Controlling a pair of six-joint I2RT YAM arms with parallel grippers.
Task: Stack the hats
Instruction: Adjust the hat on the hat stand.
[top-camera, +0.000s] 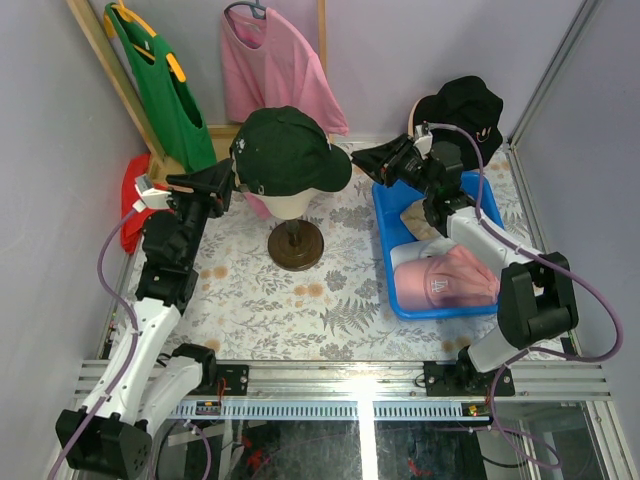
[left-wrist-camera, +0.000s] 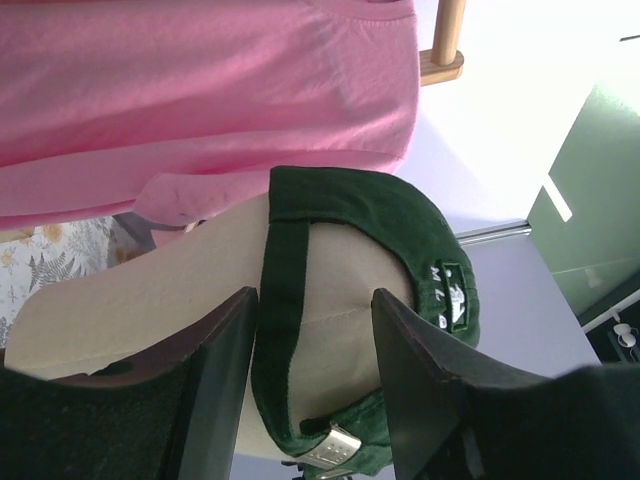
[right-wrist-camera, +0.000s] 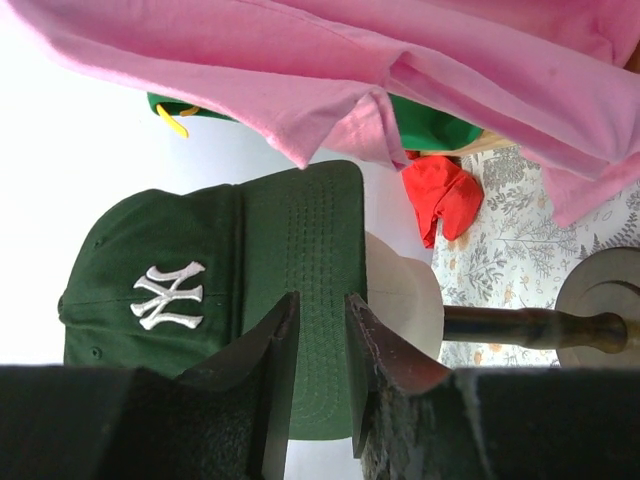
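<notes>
The left gripper (left-wrist-camera: 315, 390) has its jaws open, straddling the rear band of the dark green baseball cap (left-wrist-camera: 350, 215) at the back of the mannequin head (left-wrist-camera: 130, 310). The right gripper (right-wrist-camera: 322, 380) has its jaws parted only narrowly at the brim, on the head's front side, gripping nothing. Best to pinch band and brim firmly, then lift both ends together, straight up, so the head does not tip. A white NY monogram (right-wrist-camera: 165, 295) marks the crown. The small rear patch (left-wrist-camera: 448, 290) seems to read MLB.
</notes>
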